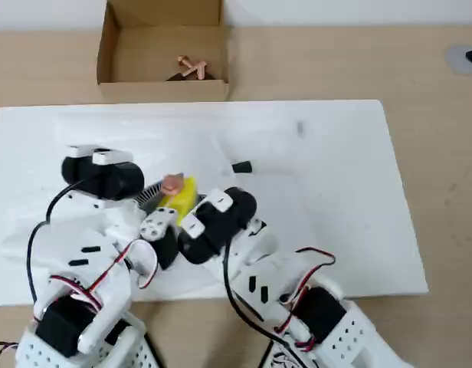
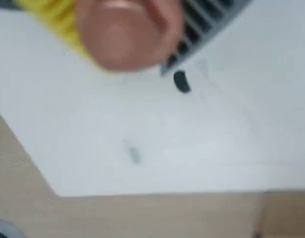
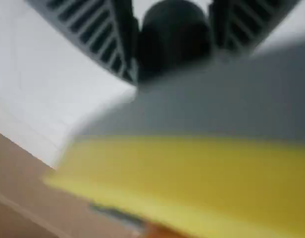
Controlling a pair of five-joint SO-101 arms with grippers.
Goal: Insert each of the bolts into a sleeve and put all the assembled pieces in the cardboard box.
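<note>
White foam board on tan wooden table. Brown cardboard box, upper left, already holds copper-coloured assembled pieces. At centre, the left gripper pinches a copper-coloured bolt and the right gripper pinches a black cylindrical sleeve; insertion pending. Spare black sleeve lies loose nearby.

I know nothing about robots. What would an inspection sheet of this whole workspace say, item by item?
Surface: white board on a wooden table.
Job's things: copper pieces in the cardboard box; loose sleeve lying on the board.
Clutter: nothing seen.
Grippers: left gripper shut on a copper bolt; right gripper shut on a black held sleeve, close beside the left gripper.
Cables: red and black wires along both arms.
Surroundings: grey disc near the table's far corner.
</note>
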